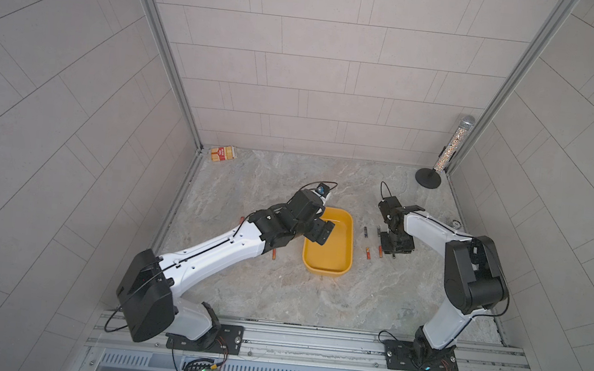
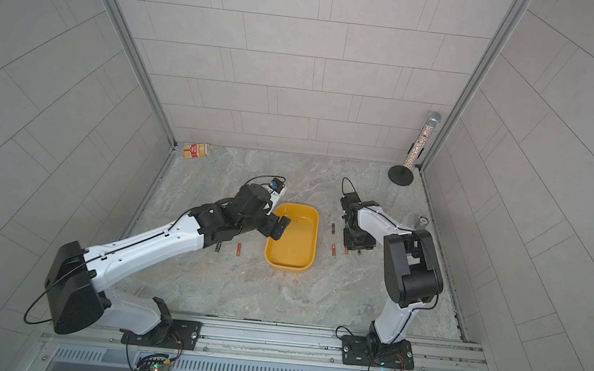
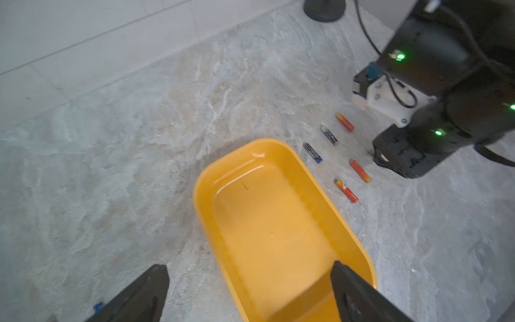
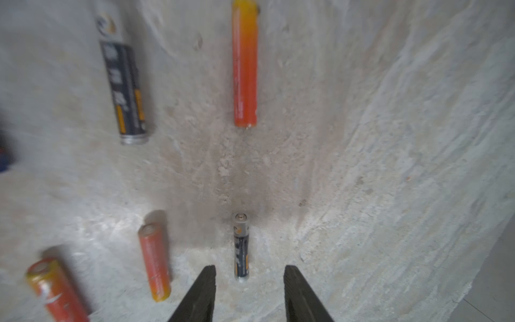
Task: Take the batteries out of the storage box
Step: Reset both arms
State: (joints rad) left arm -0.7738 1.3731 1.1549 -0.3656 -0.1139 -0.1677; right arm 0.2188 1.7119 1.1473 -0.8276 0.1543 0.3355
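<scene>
Reaching high over the table (image 1: 313, 301) from the near rail, the left arm (image 1: 213, 249) is bent sharply at the raised elbow, its forearm run toward the box (image 1: 328, 269), with its wrist tipped down at the box's left rim. The right arm (image 1: 430, 227) is folded: the elbow is raised high, the forearm is run toward the middle, and the wrist is pointed straight down at the table right of the box.

The box is set mid-table, well apart from both side walls. Bare table is seen between it and the near rail, and more behind it up to the back wall.

The left gripper (image 3: 248, 266) is spread wide and nothing is held. One finger (image 3: 139, 292) is hung outside the rim, the other over the yellow floor. The right gripper (image 4: 249, 269) is parted moderately, close above the table, and nothing is gripped.

The batteries (image 3: 345, 191) are laid on the table outside the box, several to its right and at least two to its left by the left arm. A black battery (image 4: 241, 248) is seen with one end just between the right fingertips, touched by neither.
</scene>
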